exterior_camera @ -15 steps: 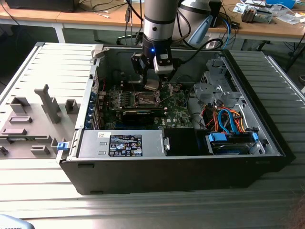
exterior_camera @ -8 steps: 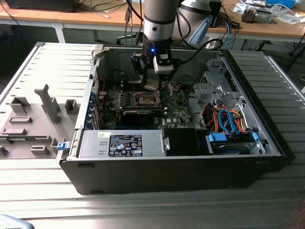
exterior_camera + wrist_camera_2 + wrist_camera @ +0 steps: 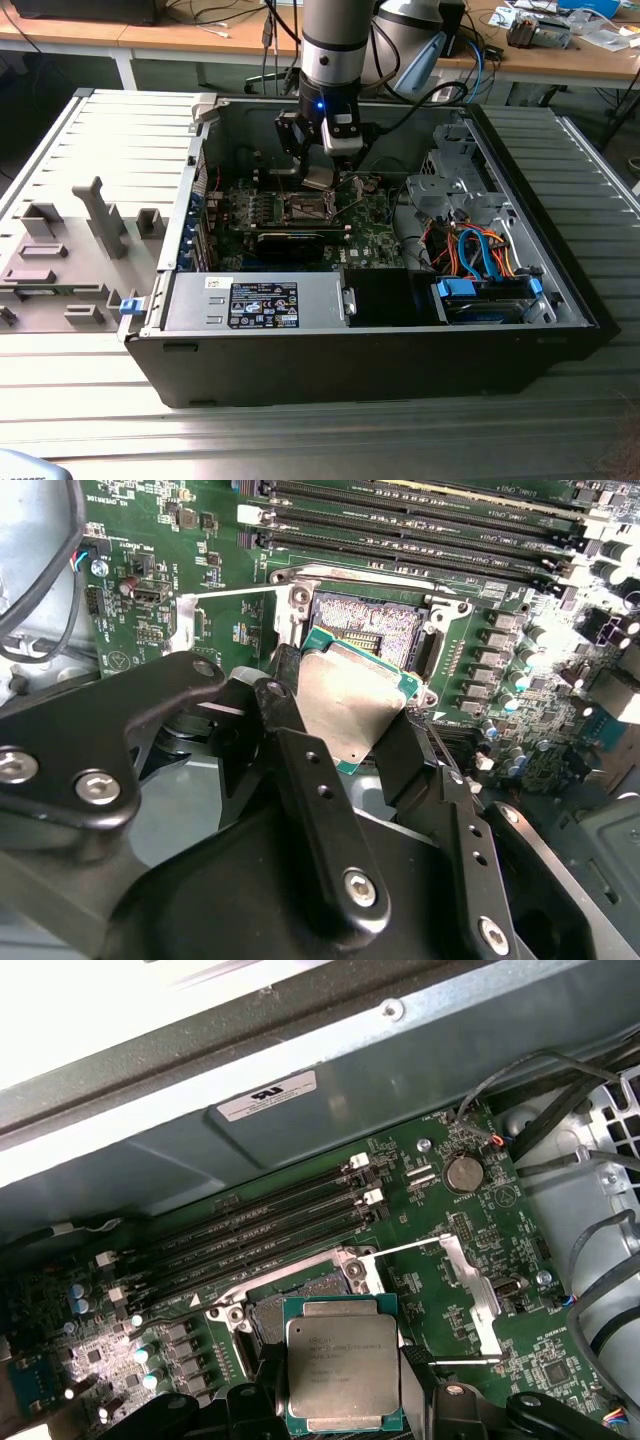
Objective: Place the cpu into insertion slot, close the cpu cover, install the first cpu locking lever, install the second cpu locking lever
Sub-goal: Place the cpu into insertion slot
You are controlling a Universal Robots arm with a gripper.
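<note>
Nothing readable. Exterior view: black label (image 3: pixel 264 304) on box (image 3: pixel 192 300), 7 o'clock from slot (image 3: pixel 303 208). White sticker (image 3: pixel 268 1096) on case wall (image 3: pixel 450 1055); cpu (image 3: pixel 343 1365) etching illegible.

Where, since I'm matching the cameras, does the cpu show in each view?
Exterior view: the cpu sits in the gripper, just above the insertion slot, mid-case.
Second wrist view: the cpu, gripped, partly covers the insertion slot.
First wrist view: the cpu overlaps one side of the insertion slot.
Shared landmark: the insertion slot.
</note>
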